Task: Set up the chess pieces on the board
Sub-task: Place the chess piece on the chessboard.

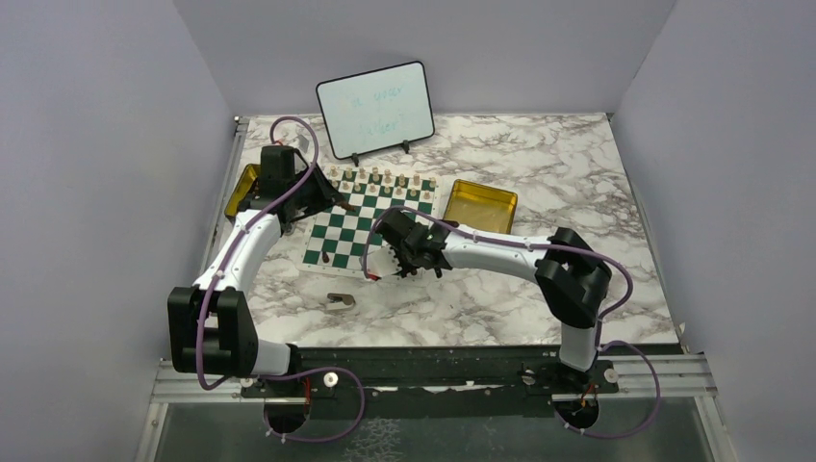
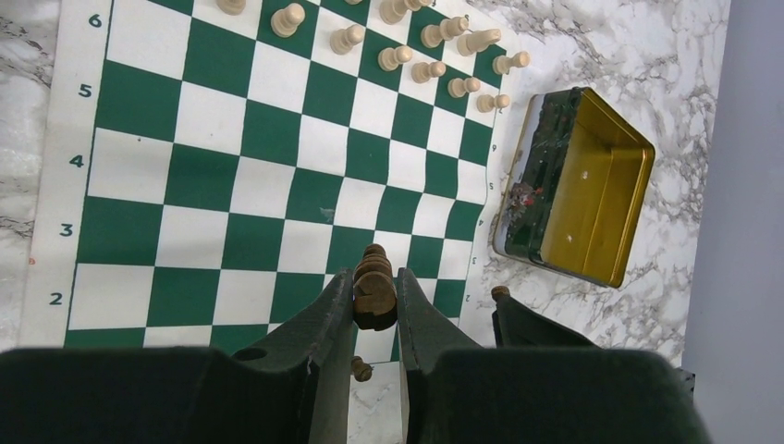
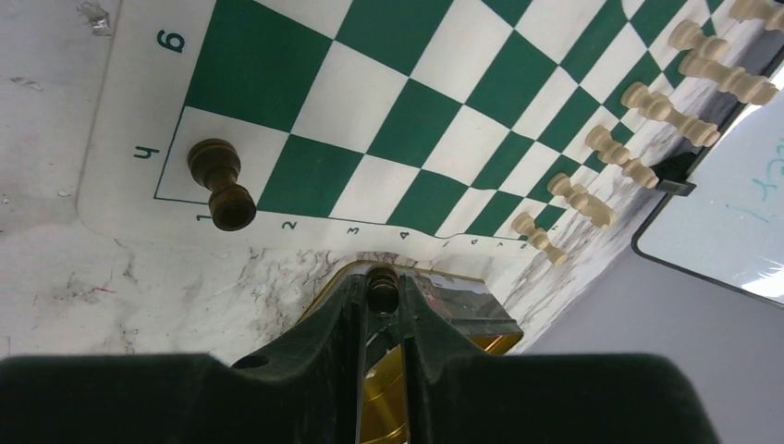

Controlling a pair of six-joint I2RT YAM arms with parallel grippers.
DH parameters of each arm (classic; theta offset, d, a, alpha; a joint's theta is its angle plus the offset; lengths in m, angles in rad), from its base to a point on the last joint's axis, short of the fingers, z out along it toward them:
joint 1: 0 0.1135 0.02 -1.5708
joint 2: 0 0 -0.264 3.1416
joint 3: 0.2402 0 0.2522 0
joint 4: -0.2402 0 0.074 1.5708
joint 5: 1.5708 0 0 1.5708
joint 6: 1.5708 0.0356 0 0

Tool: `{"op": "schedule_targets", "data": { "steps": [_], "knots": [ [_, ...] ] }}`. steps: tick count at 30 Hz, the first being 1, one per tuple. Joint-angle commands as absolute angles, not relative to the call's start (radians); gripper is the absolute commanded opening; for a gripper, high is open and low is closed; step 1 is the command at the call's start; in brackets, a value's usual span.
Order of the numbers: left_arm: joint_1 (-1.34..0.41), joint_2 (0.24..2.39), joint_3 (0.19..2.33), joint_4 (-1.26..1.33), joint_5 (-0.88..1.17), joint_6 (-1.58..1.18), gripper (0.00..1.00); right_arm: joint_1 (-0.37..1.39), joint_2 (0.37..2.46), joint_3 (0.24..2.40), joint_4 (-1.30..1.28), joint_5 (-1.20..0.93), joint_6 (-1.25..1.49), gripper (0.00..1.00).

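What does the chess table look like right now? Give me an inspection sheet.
Surface: marble-patterned table.
Job's things: board lies on the table; light pieces line its far rows; dark pieces stand on it.
Clutter: left gold tin, right gold tin, whiteboard, stapler.
Grippers: left gripper shut on a dark chess piece; right gripper has a small dark piece between its fingers, grip unclear.
Cables: purple cables loop along both arms.
Surroundings: plain grey walls.
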State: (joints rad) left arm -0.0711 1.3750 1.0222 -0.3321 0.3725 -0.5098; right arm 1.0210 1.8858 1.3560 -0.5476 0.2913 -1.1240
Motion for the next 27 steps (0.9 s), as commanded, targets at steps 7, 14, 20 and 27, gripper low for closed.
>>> {"op": "schedule_targets", "data": {
  "steps": [7,14,20,27],
  "knots": [
    [-0.063,1.371,1.009,-0.301,0.400,-0.495,0.16,1.022,1.947,1.411,-0.758,0.289,-1.171,0.23],
    [-0.063,1.376,1.009,-0.298,0.409,-0.497,0.16,1.022,1.960,1.427,-0.750,0.267,-1.159,0.20],
    [-0.063,1.372,1.008,-0.297,0.410,-0.497,0.16,1.022,1.979,1.434,-0.743,0.232,-1.155,0.20],
    [-0.062,1.370,1.006,-0.296,0.409,-0.497,0.16,1.022,2.016,1.473,-0.773,0.204,-1.143,0.20]
  ]
}}
